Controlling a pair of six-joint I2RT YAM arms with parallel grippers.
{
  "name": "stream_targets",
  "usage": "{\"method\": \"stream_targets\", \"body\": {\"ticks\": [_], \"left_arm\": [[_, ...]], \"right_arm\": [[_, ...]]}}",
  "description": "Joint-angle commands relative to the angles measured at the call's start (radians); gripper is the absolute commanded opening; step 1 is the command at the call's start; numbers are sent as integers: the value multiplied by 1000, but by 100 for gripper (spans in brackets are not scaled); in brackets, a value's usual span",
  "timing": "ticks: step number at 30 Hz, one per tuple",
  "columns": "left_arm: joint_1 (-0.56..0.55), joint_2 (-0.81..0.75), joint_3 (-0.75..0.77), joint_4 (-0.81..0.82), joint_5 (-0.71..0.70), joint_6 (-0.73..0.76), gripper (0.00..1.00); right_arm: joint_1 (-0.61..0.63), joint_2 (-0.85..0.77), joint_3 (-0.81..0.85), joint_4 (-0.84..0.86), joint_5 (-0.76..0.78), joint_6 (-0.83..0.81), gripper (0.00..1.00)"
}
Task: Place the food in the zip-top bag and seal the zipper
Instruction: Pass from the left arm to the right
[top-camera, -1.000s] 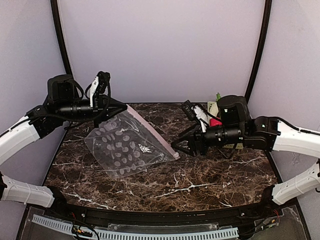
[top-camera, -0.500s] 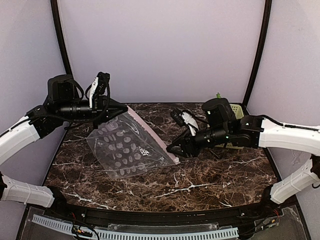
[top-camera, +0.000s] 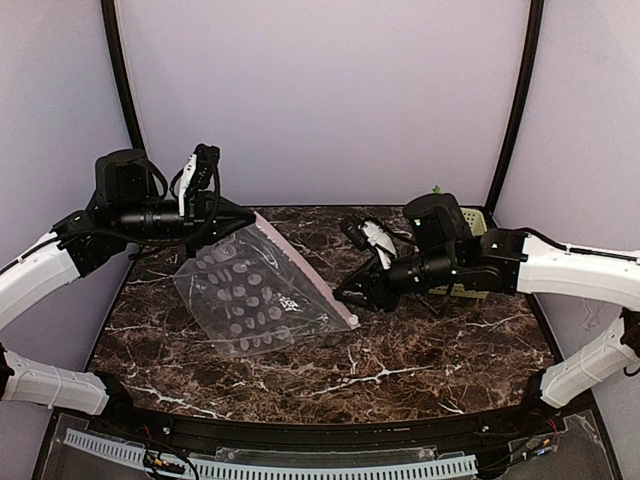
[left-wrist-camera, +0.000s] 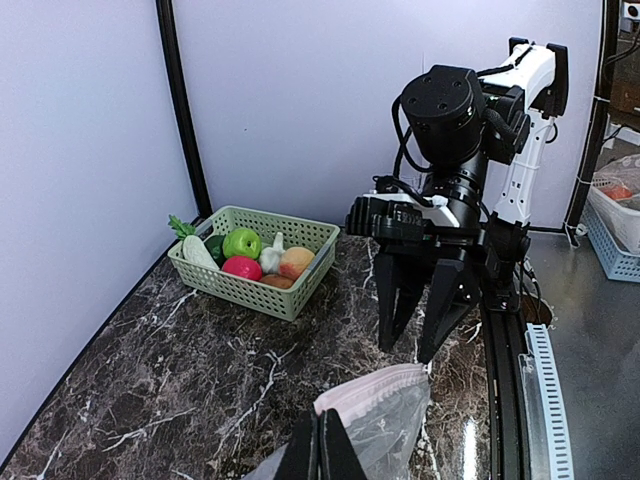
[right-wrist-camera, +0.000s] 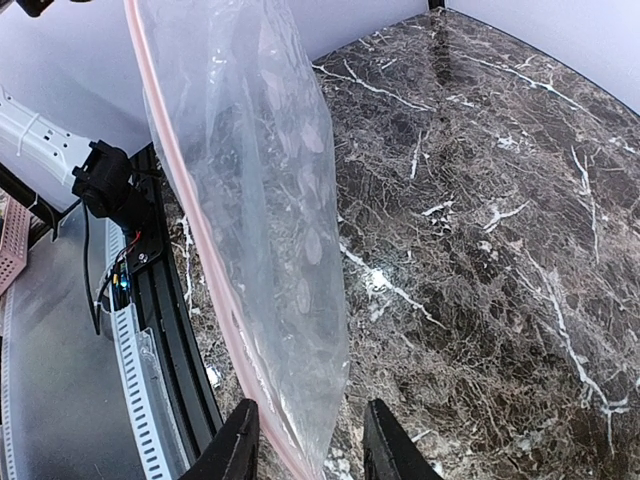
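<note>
The clear zip-top bag slopes from my left gripper down to the table. That gripper is shut on the upper end of the bag's pinkish zipper. My right gripper is open and straddles the bag's lower zipper corner, with a gap on each side of the plastic. From the left wrist its two dark fingers point down at that corner. The food lies in a basket: green apple, red apple, garlic, an orange piece and a radish.
The pale green lattice basket stands at the table's back right corner, behind my right arm. Dark marble table stretches in front of the bag. A black frame rail runs along the near edge.
My right arm swung left from near the basket to the bag's lower zipper corner, and its jaws narrowed around it. The left gripper and bag stayed put.
</note>
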Motion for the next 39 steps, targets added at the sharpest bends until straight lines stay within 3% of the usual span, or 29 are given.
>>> {"method": "stream_targets", "body": {"ticks": [1,19,39], "left_arm": [[4,-3,23,-10,21,4,1],[4,-9,23,-10,19,4,1],[3,-6,23,-12,16,7,1]], "right_arm": [[-9,16,39,15,9,-7,34],[-20,63,63,12,-16,-42,31],[-21,100,78,75,-189,-35,30]]}}
